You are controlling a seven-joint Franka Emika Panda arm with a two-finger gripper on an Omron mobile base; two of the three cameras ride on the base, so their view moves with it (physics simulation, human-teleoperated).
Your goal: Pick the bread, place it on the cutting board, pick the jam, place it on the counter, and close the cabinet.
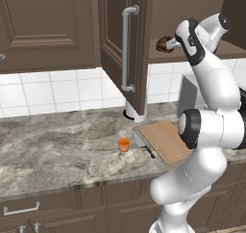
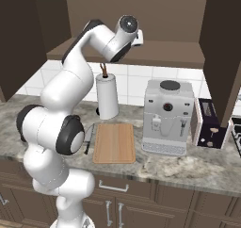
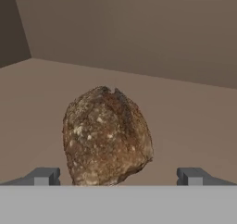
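So the thing that matters here: the bread (image 3: 107,136) sits dead ahead of the hand (image 3: 115,176), right on its centre line. In the hand view the two fingertips stand spread wide, one well off each flank of the loaf, neither touching it, so the hand is open and holding nothing. The loaf rests on the cabinet shelf (image 3: 185,126), standing a bit taller than wide from this angle, so its narrow width lies across the gap between the fingers, which looks like the easy way to pinch it.

From the left base view the bread (image 1: 165,44) is up inside the open cabinet (image 1: 126,49), just beside the wrist, with the arm reaching up and in.

My guess is the next bit is just a short push straight forward, then squeeze. No sideways fix needed as far as I can tell.

The cutting board (image 1: 166,140) lies on the tabletop (image 1: 57,145) well below, and the jam (image 1: 124,145) already stands on the stone near the board's left end.
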